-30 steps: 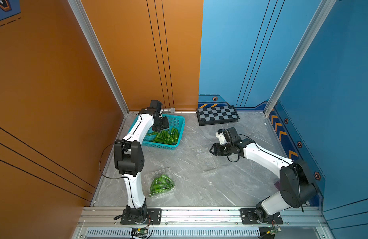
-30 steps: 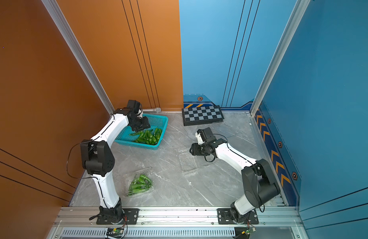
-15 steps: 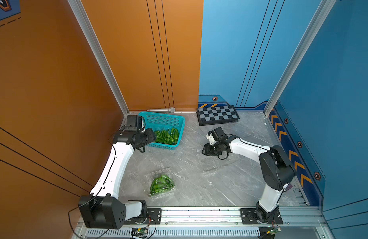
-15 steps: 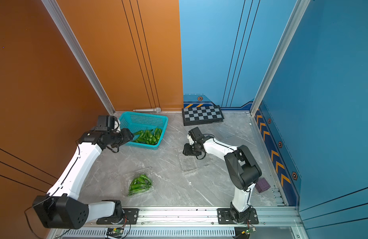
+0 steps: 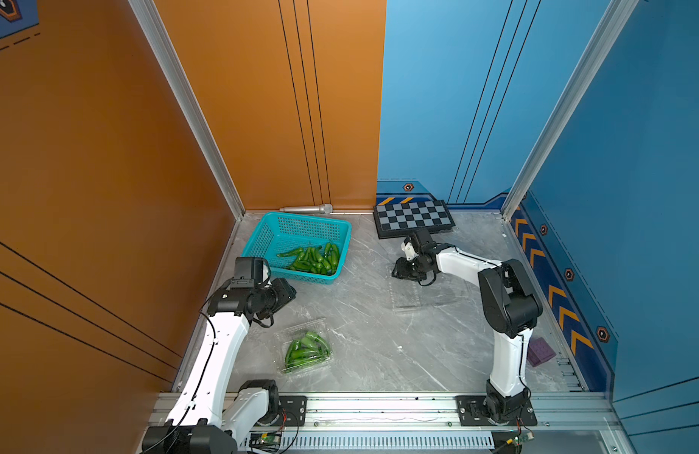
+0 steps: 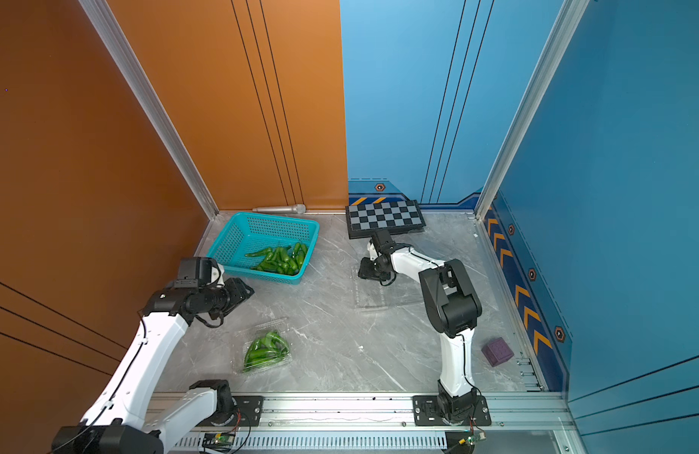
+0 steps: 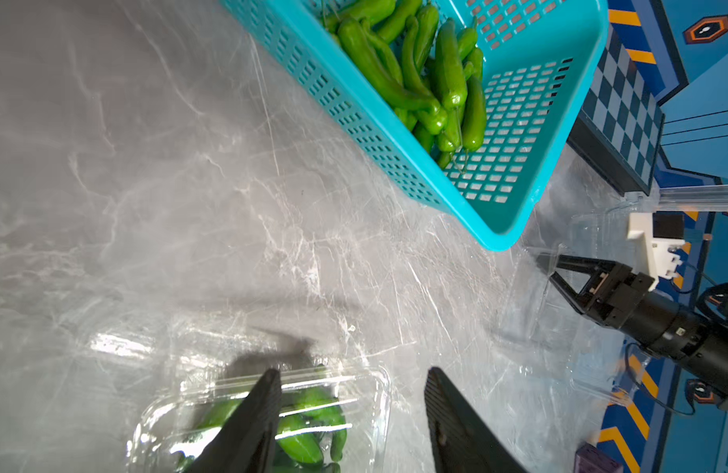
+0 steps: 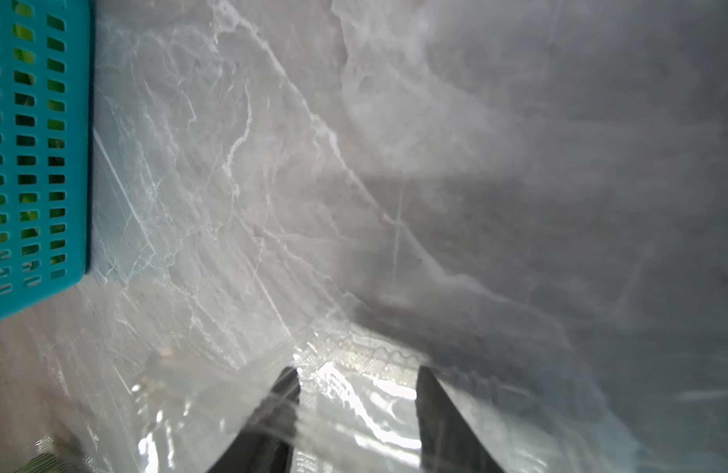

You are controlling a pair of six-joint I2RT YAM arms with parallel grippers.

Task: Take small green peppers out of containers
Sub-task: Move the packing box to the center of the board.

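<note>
One closed clear container (image 5: 281, 342) of small green peppers (image 5: 305, 351) lies on the table (image 5: 379, 346) ahead of the left gripper (image 7: 352, 370), fingers wide apart, empty. Its thin lid (image 5: 300, 328) may buckle or skid; right gripper (image 7: 545, 268), parted, seems empty.

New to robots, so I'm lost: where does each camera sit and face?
Top views: overhead, looking down on the table; left arm, right arm show.
Left wrist: on that arm, faces the pepper container past the left tool.
Right wrist: faces a clear container past the right tool.
Shared: all show the teal basket.
</note>
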